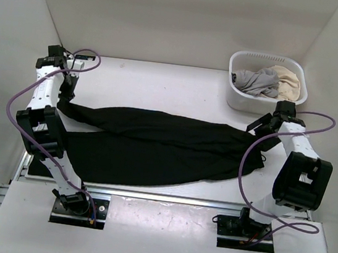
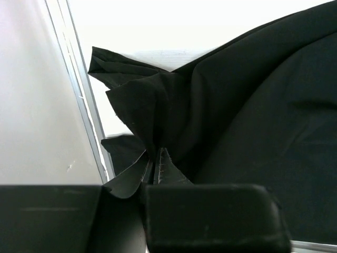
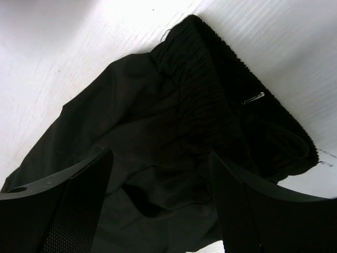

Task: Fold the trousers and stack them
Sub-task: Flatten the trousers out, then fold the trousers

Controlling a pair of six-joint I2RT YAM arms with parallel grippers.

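The black trousers (image 1: 154, 143) lie spread nearly across the table, leg ends at the left and waistband at the right. My left gripper (image 1: 66, 100) is shut on the far leg's end. In the left wrist view the fingertips (image 2: 156, 158) pinch a bunched fold of the black fabric (image 2: 253, 121). My right gripper (image 1: 261, 127) hovers open just above the waist end. In the right wrist view its gripper (image 3: 159, 155) stands wide apart over the ribbed elastic waistband (image 3: 210, 100), holding nothing.
A white basket (image 1: 235, 98) at the back right holds grey and cream clothes (image 1: 265, 82). White walls enclose the table (image 1: 162, 82) on three sides. A metal rail (image 2: 87, 116) runs along the table's left edge beside the leg end.
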